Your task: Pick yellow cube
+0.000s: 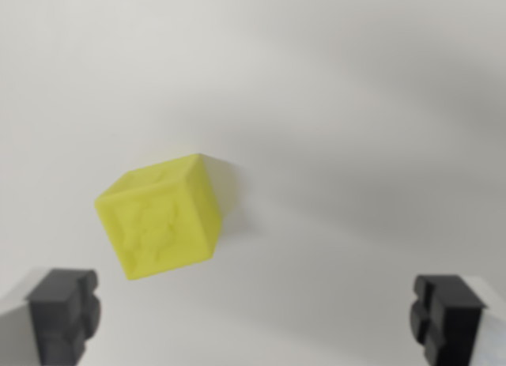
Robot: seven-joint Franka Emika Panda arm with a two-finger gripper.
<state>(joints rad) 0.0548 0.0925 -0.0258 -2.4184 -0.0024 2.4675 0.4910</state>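
A yellow cube with an embossed top face lies on a plain white surface, left of centre in the wrist view and turned at an angle. My gripper is open, its two black fingertips showing at the lower left and lower right corners. The cube sits just above the line between the fingertips, nearer the left one and clear of both. Nothing is held between the fingers.
A plain white surface fills the rest of the view, with soft grey shadows across it.
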